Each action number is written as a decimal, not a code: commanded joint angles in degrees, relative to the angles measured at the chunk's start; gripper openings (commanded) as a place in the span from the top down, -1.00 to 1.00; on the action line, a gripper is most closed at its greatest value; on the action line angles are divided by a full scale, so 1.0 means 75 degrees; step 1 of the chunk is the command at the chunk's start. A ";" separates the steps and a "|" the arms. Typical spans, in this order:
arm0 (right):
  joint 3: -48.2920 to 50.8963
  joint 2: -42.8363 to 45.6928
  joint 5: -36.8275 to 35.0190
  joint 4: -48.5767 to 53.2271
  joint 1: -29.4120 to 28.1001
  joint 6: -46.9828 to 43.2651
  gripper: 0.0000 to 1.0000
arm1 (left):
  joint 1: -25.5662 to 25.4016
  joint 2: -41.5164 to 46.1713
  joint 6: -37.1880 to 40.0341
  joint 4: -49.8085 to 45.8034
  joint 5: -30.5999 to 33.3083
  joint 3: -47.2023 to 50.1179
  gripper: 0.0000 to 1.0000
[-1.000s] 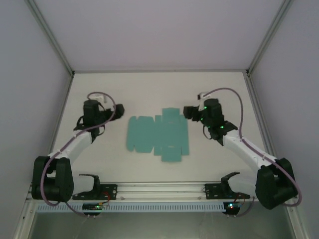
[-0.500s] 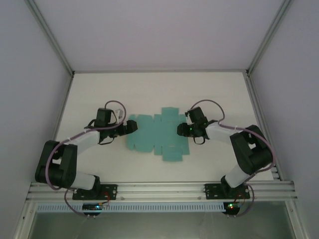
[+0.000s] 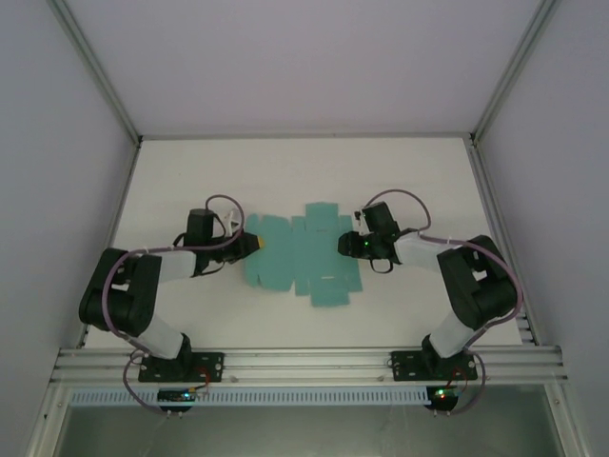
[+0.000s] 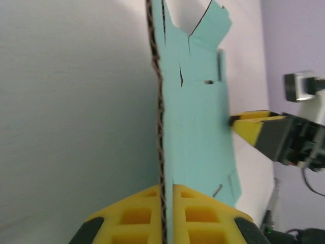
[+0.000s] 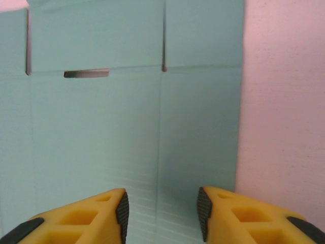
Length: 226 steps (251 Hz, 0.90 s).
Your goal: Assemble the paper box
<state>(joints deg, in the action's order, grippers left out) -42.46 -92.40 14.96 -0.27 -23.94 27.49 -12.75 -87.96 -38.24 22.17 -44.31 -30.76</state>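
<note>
Left jaws clamp the paper box (image 4: 198, 127) by one edge, likely anchoring it; right jaws stand apart over its opposite edge.

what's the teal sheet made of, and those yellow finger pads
Paper box: looks like thin corrugated card, matte teal face; its cut edge shows brown fluting. Finger pads: matte yellow, probably rubber or moulded plastic, with hollow cells; can't tell which.

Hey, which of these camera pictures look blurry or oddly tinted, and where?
Top external view: soft even light, slightly grainy, the flat teal card blank casting barely any shadow. Left wrist view: the card's edge in the left hand is sharp, its far flaps softer. Right wrist view: white table tinted pink, yellow fingers of the right hand sharp.
</note>
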 commanded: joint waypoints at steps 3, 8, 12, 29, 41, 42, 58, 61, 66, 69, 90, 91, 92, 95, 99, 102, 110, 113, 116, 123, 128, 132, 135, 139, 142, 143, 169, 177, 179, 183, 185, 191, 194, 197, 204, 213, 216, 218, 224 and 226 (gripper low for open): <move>0.0053 0.0702 0.0002 0.0823 0.0298 -0.0327 -0.06 | -0.0005 0.0725 -0.0424 0.0906 -0.0471 0.0122 1.00; 0.0062 0.0902 0.0051 0.0862 0.0345 -0.0350 -0.12 | 0.0003 0.0852 -0.0533 0.1021 -0.0529 0.0153 1.00; 0.0082 0.1066 0.0103 0.0886 0.0394 -0.0376 -0.17 | 0.0001 0.0955 -0.0632 0.1093 -0.0549 0.0180 1.00; 0.0157 0.1752 0.0515 0.0974 0.0697 -0.0458 -0.38 | 0.0012 0.1433 -0.1069 0.1255 -0.0573 0.0199 1.00; 0.0238 0.2225 0.1018 0.1016 0.0957 -0.0554 -0.48 | 0.0013 0.1787 -0.1381 0.1345 -0.0592 0.0176 1.00; 0.0243 0.2263 0.1064 0.1018 0.0985 -0.0562 -0.48 | 0.0013 0.1818 -0.1399 0.1356 -0.0600 0.0176 1.00; 0.0346 0.2741 0.1827 0.1043 0.1352 -0.0722 -0.56 | 0.0013 0.2272 -0.1760 0.1550 -0.0702 0.0136 1.00; 0.0368 0.2816 0.1988 0.1044 0.1423 -0.0744 -0.57 | 0.0023 0.2356 -0.1826 0.1565 -0.0720 0.0121 1.00; 0.0404 0.2944 0.2248 0.1034 0.1554 -0.0772 -0.58 | 0.0031 0.2495 -0.1919 0.1562 -0.0741 0.0090 1.00; 0.0420 0.3003 0.2397 0.1043 0.1614 -0.0801 -0.59 | 0.0025 0.2579 -0.1979 0.1584 -0.0759 0.0074 1.00; 0.0574 0.3355 0.3550 0.0958 0.2056 -0.0939 -0.60 | 0.0007 0.3107 -0.2256 0.1603 -0.0870 -0.0039 1.00; 0.0581 0.3355 0.3602 0.0954 0.2080 -0.0942 -0.60 | 0.0016 0.3123 -0.2276 0.1603 -0.0873 -0.0043 1.00; 0.0578 0.3361 0.3651 0.0947 0.2097 -0.0950 -0.60 | 0.0014 0.3142 -0.2280 0.1608 -0.0875 -0.0045 1.00; 0.0594 0.3394 0.3809 0.0934 0.2143 -0.0967 -0.60 | 0.0015 0.3211 -0.2320 0.1617 -0.0879 -0.0051 1.00; 0.0618 0.3424 0.3993 0.0893 0.2217 -0.0952 -0.61 | 0.0013 0.3293 -0.2358 0.1631 -0.0893 -0.0053 1.00; 0.0630 0.3437 0.4089 0.0863 0.2269 -0.0936 -0.60 | 0.0016 0.3354 -0.2373 0.1634 -0.0909 -0.0066 1.00; 0.0653 0.3471 0.4298 0.0762 0.2363 -0.0809 -0.58 | 0.0010 0.3507 -0.2404 0.1572 -0.0942 -0.0092 1.00; 0.0662 0.3478 0.4385 0.0722 0.2390 -0.0774 -0.56 | 0.0013 0.3563 -0.2405 0.1549 -0.0954 -0.0104 1.00; 0.0662 0.3475 0.4473 0.0673 0.2417 -0.0732 -0.54 | 0.0013 0.3612 -0.2402 0.1524 -0.0964 -0.0120 1.00; 0.0664 0.3462 0.4719 0.0566 0.2468 -0.0675 -0.48 | 0.0004 0.3723 -0.2391 0.1441 -0.0972 -0.0148 1.00; 0.0658 0.3437 0.4886 0.0483 0.2485 -0.0612 -0.43 | 0.0005 0.3793 -0.2387 0.1377 -0.0973 -0.0139 1.00; 0.0648 0.3418 0.5008 0.0431 0.2499 -0.0560 -0.40 | 0.0001 0.3843 -0.2373 0.1324 -0.0967 -0.0144 1.00; 0.0634 0.3408 0.5090 0.0374 0.2501 -0.0540 -0.36 | 0.0001 0.3877 -0.2367 0.1295 -0.0970 -0.0141 1.00; 0.0623 0.3386 0.5205 0.0292 0.2550 -0.0521 -0.32 | 0.0001 0.3931 -0.2365 0.1253 -0.0944 -0.0141 1.00; 0.0618 0.3365 0.5282 0.0206 0.2531 -0.0494 -0.30 | 0.0001 0.3961 -0.2356 0.1219 -0.0935 -0.0140 1.00; 0.0620 0.3360 0.5300 0.0174 0.2528 -0.0486 -0.29 | 0.0001 0.3972 -0.2355 0.1211 -0.0929 -0.0140 1.00; 0.0555 0.3244 0.5774 -0.0242 0.2437 -0.0351 -0.05 | 0.0002 0.4156 -0.2298 0.1018 -0.0807 -0.0119 1.00; 0.0529 0.3221 0.5848 -0.0236 0.2420 -0.0335 0.05 | -0.0002 0.4191 -0.2279 0.0983 -0.0755 -0.0102 1.00; 0.0528 0.3216 0.5861 -0.0246 0.2414 -0.0327 0.07 | 0.0009 0.4205 -0.2274 0.0967 -0.0749 -0.0096 1.00; 0.0517 0.3204 0.5921 -0.0251 0.2408 -0.0325 0.11 | 0.0006 0.4215 -0.2243 0.0941 -0.0715 -0.0094 1.00; 0.0511 0.3203 0.5949 -0.0264 0.2408 -0.0328 0.12 | 0.0011 0.4231 -0.2236 0.0942 -0.0704 -0.0085 1.00; 0.0518 0.3200 0.6051 -0.0286 0.2396 -0.0325 0.15 | 0.0013 0.4244 -0.2208 0.0904 -0.0651 -0.0070 1.00; 0.0524 0.3203 0.6091 -0.0311 0.2385 -0.0303 0.16 | 0.0013 0.4251 -0.2210 0.0894 -0.0621 -0.0066 1.00; 0.0522 0.3203 0.6139 -0.0313 0.2375 -0.0302 0.18 | 0.0013 0.4262 -0.2206 0.0868 -0.0590 -0.0065 1.00; 0.0539 0.3214 0.6232 -0.0375 0.2362 -0.0279 0.25 | 0.0012 0.4291 -0.2171 0.0824 -0.0535 -0.0053 1.00; 0.0552 0.3246 0.6278 -0.0379 0.2328 -0.0277 0.33 | 0.0017 0.4297 -0.2136 0.0805 -0.0501 -0.0056 1.00; 0.0562 0.3254 0.6270 -0.0357 0.2315 -0.0276 0.36 | 0.0024 0.4304 -0.2132 0.0799 -0.0482 -0.0048 1.00; 0.0563 0.3265 0.6259 -0.0346 0.2314 -0.0278 0.38 | 0.0022 0.4300 -0.2129 0.0792 -0.0464 -0.0050 1.00; 0.0574 0.3295 0.6252 -0.0308 0.2303 -0.0305 0.46 | 0.0025 0.4299 -0.2122 0.0763 -0.0435 -0.0051 1.00; 0.0575 0.3305 0.6246 -0.0305 0.2302 -0.0317 0.49 | 0.0022 0.4305 -0.2121 0.0765 -0.0423 -0.0048 1.00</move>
<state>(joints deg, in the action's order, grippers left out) -38.06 -68.18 57.17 -1.45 -6.09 24.67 -12.86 -57.17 -54.72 28.42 -48.71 -29.63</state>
